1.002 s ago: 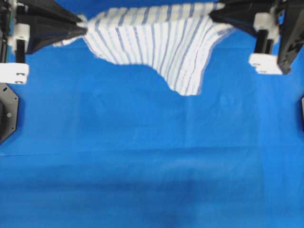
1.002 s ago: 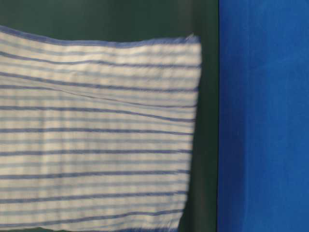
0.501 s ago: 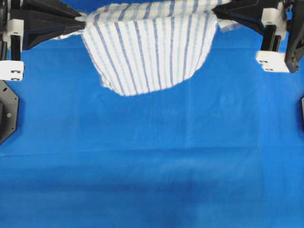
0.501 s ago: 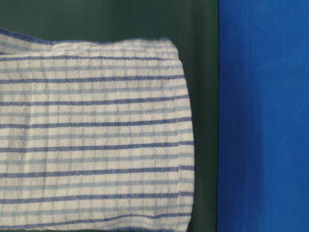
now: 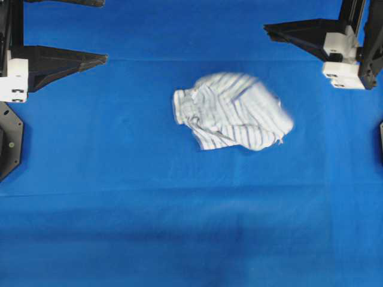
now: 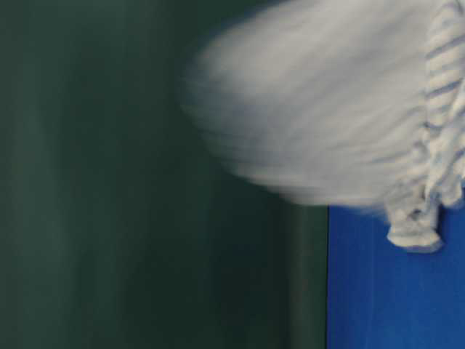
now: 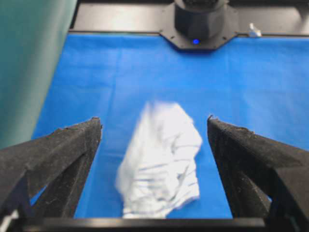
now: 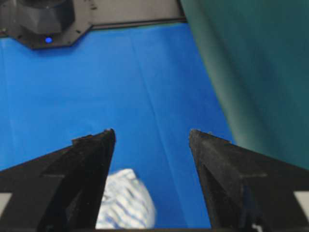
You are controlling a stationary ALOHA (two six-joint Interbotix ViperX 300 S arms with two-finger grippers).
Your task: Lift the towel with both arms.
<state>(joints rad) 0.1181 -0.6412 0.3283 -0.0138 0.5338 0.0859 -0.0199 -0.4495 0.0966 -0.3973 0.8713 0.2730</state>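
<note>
With both the left tool (image 7: 153,124) and right tool (image 8: 151,135) wide open and empty, regrasp the towel (image 5: 232,111), bunched mid-bench (image 5: 179,227), at two well-separated edges before lifting.

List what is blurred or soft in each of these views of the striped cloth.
Overhead view: the crumpled white cloth with dark and pale blue stripes is smeared along its right edge. Table-level view: it is a streaked white mass, only the hem at lower right sharp. Left wrist view: cloth soft, the black wedge-shaped left gripper crisp. Right wrist view: cloth blurred between the black wedge-shaped right gripper fingers.
</note>
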